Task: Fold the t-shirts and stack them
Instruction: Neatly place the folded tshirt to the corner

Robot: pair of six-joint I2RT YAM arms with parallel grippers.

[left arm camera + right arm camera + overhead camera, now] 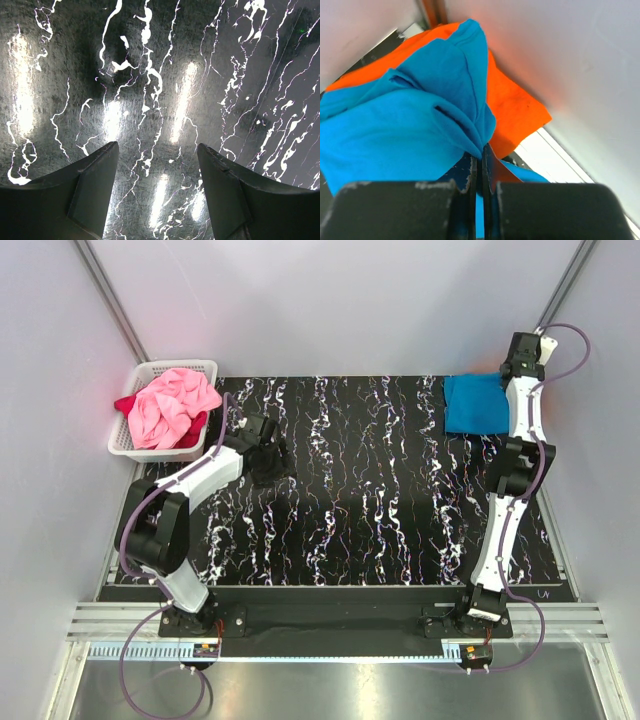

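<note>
The turquoise blue t-shirt (475,404) lies folded at the table's far right corner, on top of the bright orange t-shirt (515,107), whose edge shows behind it. My right gripper (520,365) (480,152) is shut on a pinched fold of the blue t-shirt (420,115). The light pink t-shirt (172,407) is heaped in the white basket (165,369) over the dark red t-shirt (126,404). My left gripper (272,455) (157,155) is open and empty, low over the bare black marbled table (150,75) beside the basket.
The basket stands at the far left corner. Grey walls with metal posts close in the back and sides. The right arm stretches along the table's right edge.
</note>
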